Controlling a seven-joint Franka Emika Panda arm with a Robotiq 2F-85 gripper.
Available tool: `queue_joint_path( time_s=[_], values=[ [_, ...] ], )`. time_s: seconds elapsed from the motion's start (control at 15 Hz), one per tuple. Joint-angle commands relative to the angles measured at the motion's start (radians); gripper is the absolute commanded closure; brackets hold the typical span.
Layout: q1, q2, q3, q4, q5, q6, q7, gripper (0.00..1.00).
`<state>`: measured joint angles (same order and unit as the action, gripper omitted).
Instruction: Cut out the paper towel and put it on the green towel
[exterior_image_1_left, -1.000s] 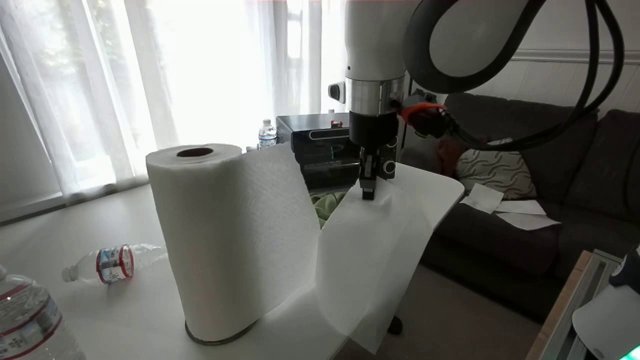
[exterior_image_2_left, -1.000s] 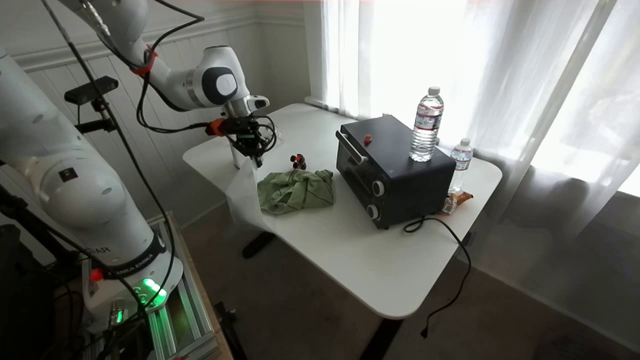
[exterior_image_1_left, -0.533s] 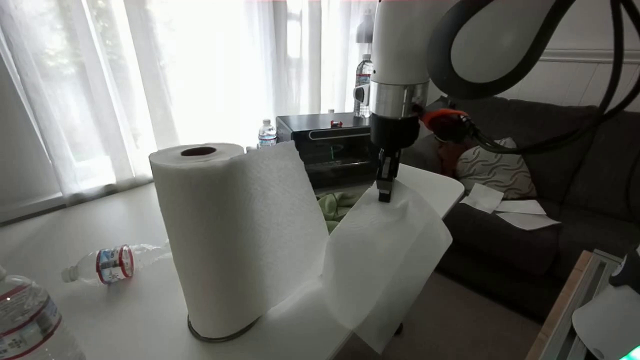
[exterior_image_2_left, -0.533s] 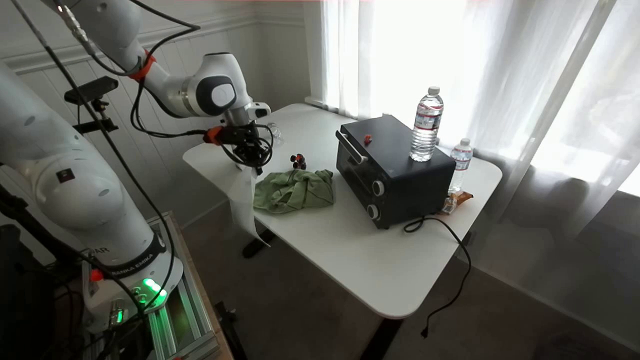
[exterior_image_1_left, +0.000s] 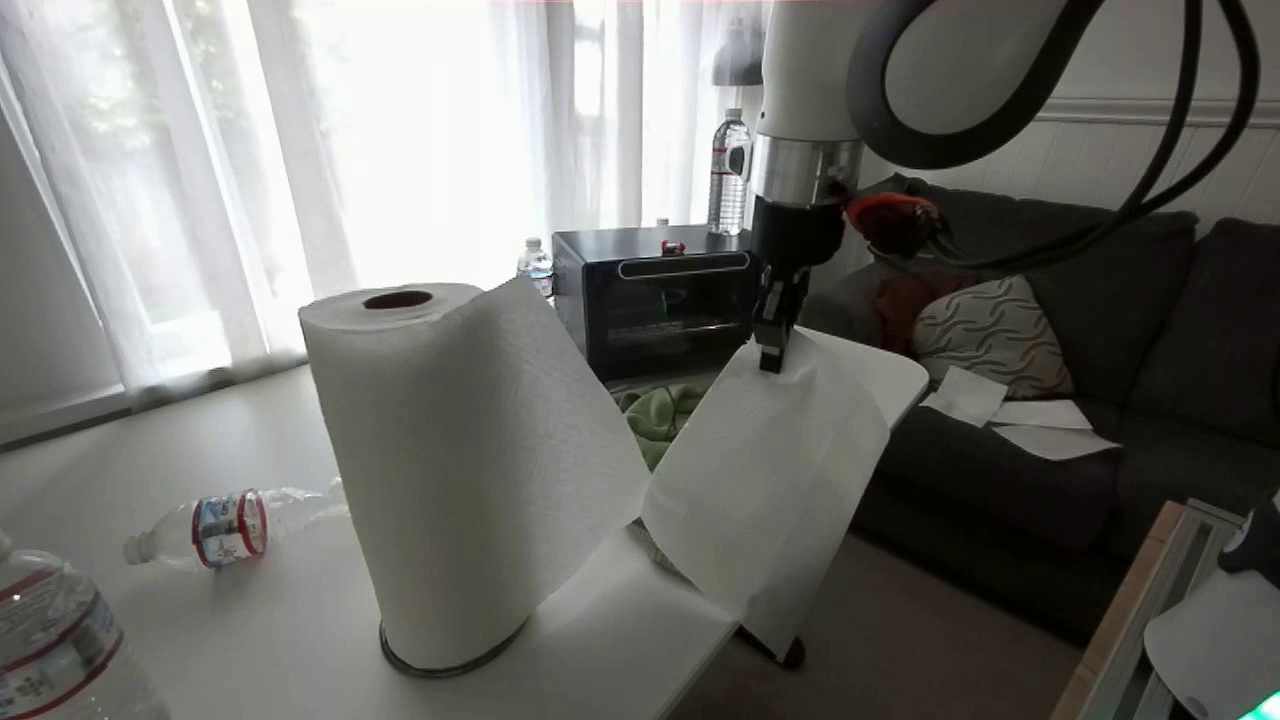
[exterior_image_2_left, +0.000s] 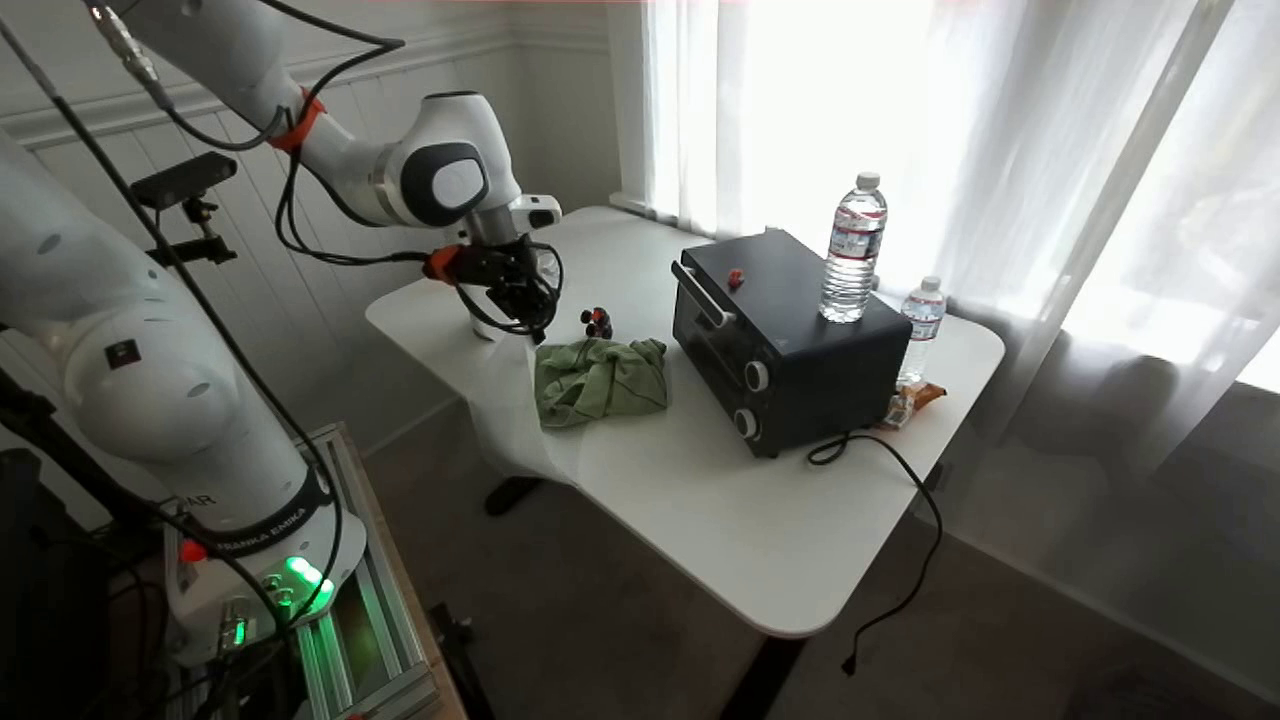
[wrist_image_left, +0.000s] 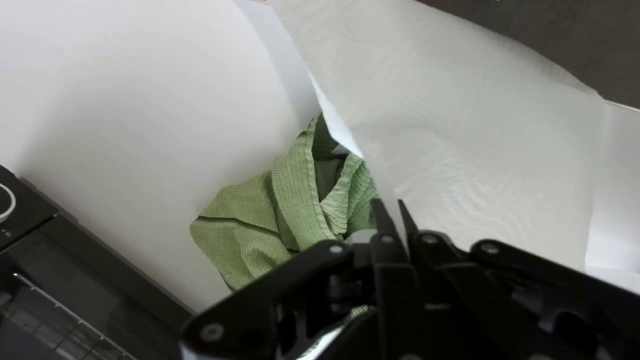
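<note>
A white paper towel roll (exterior_image_1_left: 430, 480) stands upright on the table, with its loose end pulled out. My gripper (exterior_image_1_left: 771, 362) is shut on the top edge of a paper towel sheet (exterior_image_1_left: 770, 480), which hangs down past the table edge. The sheet meets the roll's loose end only at a narrow spot, with a V-shaped gap above. In the wrist view the sheet (wrist_image_left: 500, 150) runs between the fingertips of the gripper (wrist_image_left: 389, 201). The crumpled green towel (exterior_image_2_left: 605, 385) lies on the table below and beside the gripper; it is partly hidden in the wrist view (wrist_image_left: 295, 195).
A black toaster oven (exterior_image_2_left: 790, 340) stands beyond the towel, with a water bottle (exterior_image_2_left: 855, 250) on top. A small red and black toy (exterior_image_2_left: 597, 323) sits behind the towel. Water bottles (exterior_image_1_left: 230, 527) lie and stand near the roll. The table edge (exterior_image_2_left: 680, 565) is close.
My gripper has moved right in both exterior views, then rises a little. The sheet moved with it. The join between sheet and roll looks narrower, and its lower edge is higher.
</note>
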<state>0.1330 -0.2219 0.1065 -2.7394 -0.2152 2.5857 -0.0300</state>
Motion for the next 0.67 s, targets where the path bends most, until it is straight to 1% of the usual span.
queue_joint_path(
  time_s=[0.0, 0.6],
  values=[
    [-0.01, -0.002, 0.007, -0.001, 0.006, 0.004, -0.007, 0.99],
    [-0.01, -0.006, 0.006, -0.007, 0.007, 0.011, -0.009, 0.99]
  ],
)
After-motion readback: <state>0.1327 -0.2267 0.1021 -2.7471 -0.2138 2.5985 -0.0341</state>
